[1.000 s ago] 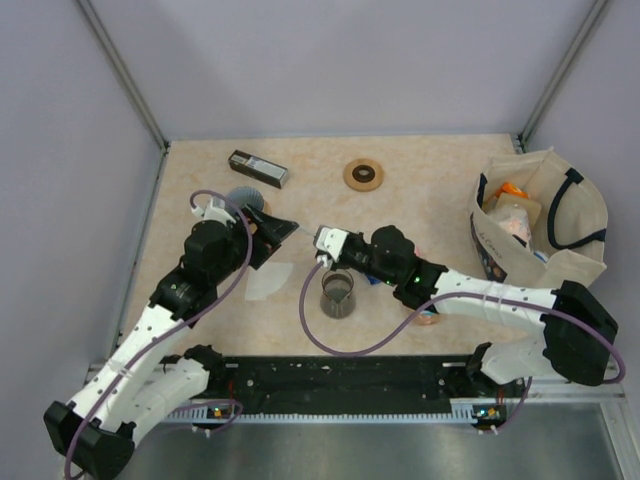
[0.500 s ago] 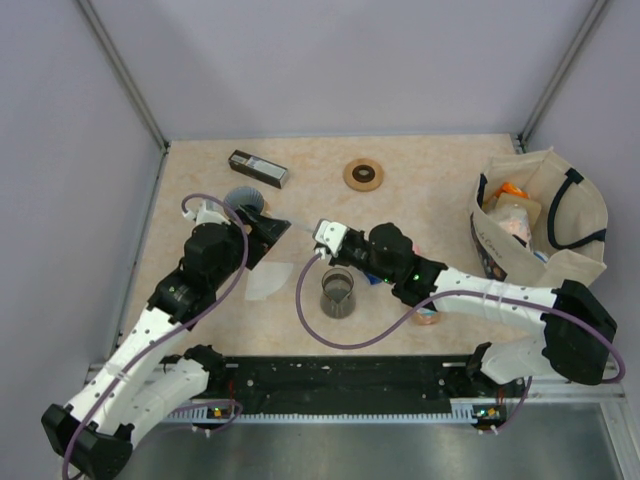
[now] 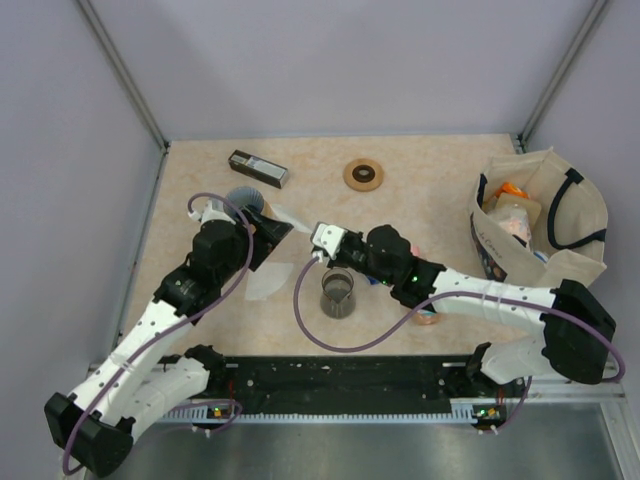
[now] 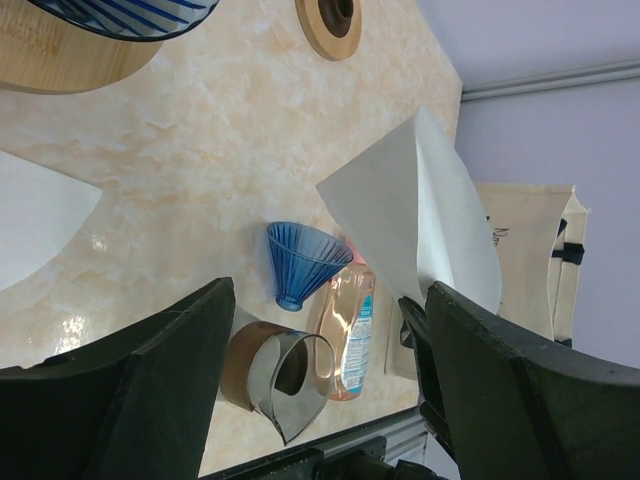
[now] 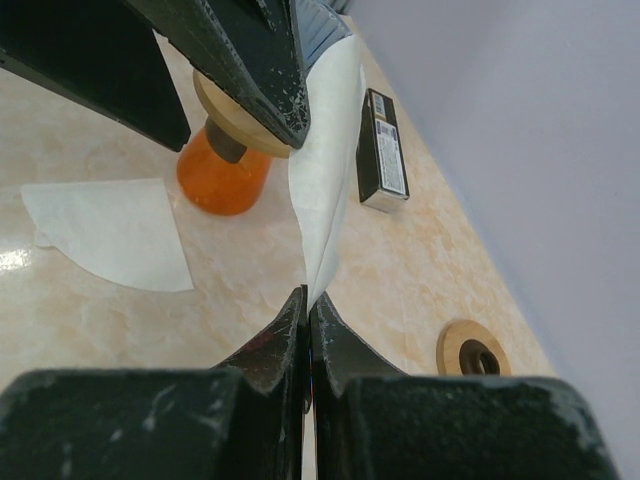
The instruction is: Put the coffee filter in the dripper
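Shifted since a second ago: left gripper [image 3: 271, 228], nudged a touch nearer the right one, with the white coffee filter [image 3: 290, 217] now showing between the two. Right fingers [image 5: 270, 350]: pressed together, pinching the filter's edge; the paper sticks out sideways from them, off the table [image 3: 430, 160]. Left fingers [image 4: 150, 380]: spread wide, both to the same side of the raised filter, which sits closer to the finger on the right of the wrist view; whether it touches that finger cannot be told. Right gripper [image 3: 322, 238]: above the glass beaker [image 3: 338, 293]. Dripper [image 4: 300, 262]: blue ribbed cone, tipped on its side on the table beyond the held filter, well apart from it, just beside a peach-coloured bottle [image 4: 347, 330]. Second filter [image 3: 268, 282]: flat on the table under the left arm. Blue-striped bowl [image 4: 120, 12] on a wooden base: near the left wrist. Black box [image 3: 258, 168] and wooden ring [image 3: 363, 174]: far side of the table. Cloth tote bag [image 3: 545, 215]: right edge, goods inside.
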Controlling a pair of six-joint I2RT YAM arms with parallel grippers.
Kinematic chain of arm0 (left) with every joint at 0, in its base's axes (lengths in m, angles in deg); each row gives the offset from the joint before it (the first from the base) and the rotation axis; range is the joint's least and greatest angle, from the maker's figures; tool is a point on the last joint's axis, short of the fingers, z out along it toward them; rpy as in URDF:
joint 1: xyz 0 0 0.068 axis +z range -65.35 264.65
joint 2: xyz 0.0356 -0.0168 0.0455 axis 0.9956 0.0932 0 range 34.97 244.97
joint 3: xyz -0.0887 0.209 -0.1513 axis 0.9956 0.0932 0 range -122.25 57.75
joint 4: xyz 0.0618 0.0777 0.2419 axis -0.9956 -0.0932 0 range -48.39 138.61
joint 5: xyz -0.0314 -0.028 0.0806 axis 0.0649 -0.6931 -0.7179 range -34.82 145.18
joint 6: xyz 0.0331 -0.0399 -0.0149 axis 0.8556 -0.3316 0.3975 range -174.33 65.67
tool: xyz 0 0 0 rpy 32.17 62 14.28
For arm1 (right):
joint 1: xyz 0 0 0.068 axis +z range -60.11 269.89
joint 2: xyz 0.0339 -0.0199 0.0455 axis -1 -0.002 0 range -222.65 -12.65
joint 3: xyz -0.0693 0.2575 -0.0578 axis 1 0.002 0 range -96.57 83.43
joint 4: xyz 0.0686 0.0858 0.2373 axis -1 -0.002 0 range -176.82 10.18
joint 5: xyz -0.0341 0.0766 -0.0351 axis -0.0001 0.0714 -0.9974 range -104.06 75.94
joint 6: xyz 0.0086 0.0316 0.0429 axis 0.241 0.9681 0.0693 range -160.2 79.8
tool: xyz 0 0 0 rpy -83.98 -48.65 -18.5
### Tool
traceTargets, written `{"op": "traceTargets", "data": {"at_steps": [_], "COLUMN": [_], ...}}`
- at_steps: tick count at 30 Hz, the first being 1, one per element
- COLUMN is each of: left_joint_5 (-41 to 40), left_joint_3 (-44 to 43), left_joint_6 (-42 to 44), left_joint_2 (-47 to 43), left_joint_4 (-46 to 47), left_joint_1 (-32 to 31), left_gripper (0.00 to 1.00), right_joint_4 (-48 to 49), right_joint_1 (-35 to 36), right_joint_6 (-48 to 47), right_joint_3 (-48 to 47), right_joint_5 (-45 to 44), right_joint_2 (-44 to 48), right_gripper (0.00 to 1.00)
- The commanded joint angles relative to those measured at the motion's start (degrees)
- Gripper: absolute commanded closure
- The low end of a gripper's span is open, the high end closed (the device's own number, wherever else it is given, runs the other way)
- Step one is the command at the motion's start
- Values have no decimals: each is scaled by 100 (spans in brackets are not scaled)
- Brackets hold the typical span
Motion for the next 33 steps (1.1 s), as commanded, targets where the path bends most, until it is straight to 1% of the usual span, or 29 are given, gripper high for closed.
{"op": "traceTargets", "data": {"at_steps": [1, 8, 12, 21, 27, 32, 33], "left_joint_5": [-80, -133, -160, 78, 52, -62, -115], "left_joint_3": [-231, -257, -284, -257, -266, -301, -319], "left_joint_6": [-95, -165, -192, -253, -253, -262, -253], "left_joint_2": [-77, -121, -7, 239, 362, 389, 380], "left_joint_4": [190, 226, 94, 243, 269, 50, -37], "left_joint_1": [-43, -34, -43, -78, -87, -87, -87], "left_gripper": [18, 18, 20, 31, 46, 66, 71], "right_joint_4": [118, 65, 109, 232, 188, 214, 215], "right_joint_1": [128, 172, 181, 216, 286, 322, 322], "right_joint_6": [-149, -184, -219, -228, -211, 131, 271], "right_joint_3": [-163, -189, -171, -119, -31, 57, 66], "right_joint_5": [-149, -237, -281, -193, 140, 518, 623], "right_joint_2": [-103, -182, -156, -164, -156, -217, -243], "right_gripper": [100, 100, 100, 100, 100, 100, 98]}}
